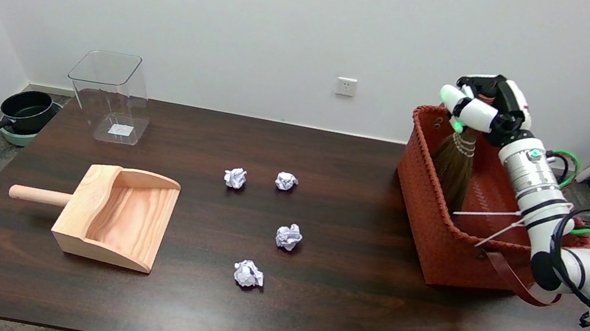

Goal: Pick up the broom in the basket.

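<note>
Gripping the broom [456, 166] near its top, the right hand [484, 109] sits at the upper right of the frame, fingers wrapped around the handle end just above the white binding cords. That's a firm hold by the look of it, and the handle itself is mostly hidden inside the fist. Below the hand the brown bristles fan downward into the woven orange basket [430, 210], which stands at the right side of the dark bench [342, 315]. Whether the bristle tips touch the basket floor, I can't tell from here.

How will it handle? It looks light, a small straw whisk, stiff at the bound neck and springy lower down. The neck is the right place to hold: grab the bristles and they'd flex and slip. Watch the basket's far wall, since the bristles could snag the weave on a lift.

Over in the middle of the frame, crumpled paper balls [288, 237] wait, with a wooden dustpan [115, 217] at lower left and a clear bin [111, 95] behind it.
</note>
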Available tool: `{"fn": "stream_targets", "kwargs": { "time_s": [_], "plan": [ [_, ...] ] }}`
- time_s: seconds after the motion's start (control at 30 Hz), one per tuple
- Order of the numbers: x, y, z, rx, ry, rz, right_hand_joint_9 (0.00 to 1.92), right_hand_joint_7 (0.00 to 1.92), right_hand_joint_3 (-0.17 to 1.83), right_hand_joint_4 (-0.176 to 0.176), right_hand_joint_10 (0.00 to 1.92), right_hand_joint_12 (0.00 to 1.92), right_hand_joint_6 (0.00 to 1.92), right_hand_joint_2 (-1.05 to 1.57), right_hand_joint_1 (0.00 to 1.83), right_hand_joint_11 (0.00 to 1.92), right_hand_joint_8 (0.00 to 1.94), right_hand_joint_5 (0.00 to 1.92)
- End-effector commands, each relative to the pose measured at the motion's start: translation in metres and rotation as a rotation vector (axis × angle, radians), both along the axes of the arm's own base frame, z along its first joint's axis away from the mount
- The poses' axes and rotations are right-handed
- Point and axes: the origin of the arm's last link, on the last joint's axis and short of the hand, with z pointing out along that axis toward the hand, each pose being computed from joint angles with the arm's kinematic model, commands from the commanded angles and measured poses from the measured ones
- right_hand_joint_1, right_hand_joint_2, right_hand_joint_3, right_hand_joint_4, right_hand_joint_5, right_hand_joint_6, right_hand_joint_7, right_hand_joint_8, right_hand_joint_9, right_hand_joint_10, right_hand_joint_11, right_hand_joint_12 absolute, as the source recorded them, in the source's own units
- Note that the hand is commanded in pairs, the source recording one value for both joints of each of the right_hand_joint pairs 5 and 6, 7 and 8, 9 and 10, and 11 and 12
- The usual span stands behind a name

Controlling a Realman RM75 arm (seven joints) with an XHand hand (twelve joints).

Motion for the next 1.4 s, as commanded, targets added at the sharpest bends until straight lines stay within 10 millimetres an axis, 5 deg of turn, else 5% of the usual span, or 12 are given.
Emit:
{"fn": "stream_targets", "kwargs": {
  "time_s": [0.03,0.83,1.4],
  "plan": [
    [0.051,-0.001,-0.002,0.002,0.064,0.126,1.82,1.92,0.61,0.000,1.82,1.70,1.92,1.17,1.24,1.70,1.92,1.92],
    [0.141,0.013,-0.024,0.044,0.176,0.268,1.83,1.92,0.60,0.000,1.83,1.71,1.92,1.21,1.24,1.71,1.92,1.92],
    [0.132,0.008,-0.039,0.089,0.174,0.211,1.83,1.92,0.58,0.000,1.83,1.71,1.92,1.25,1.23,1.71,1.92,1.92]
  ]
}}
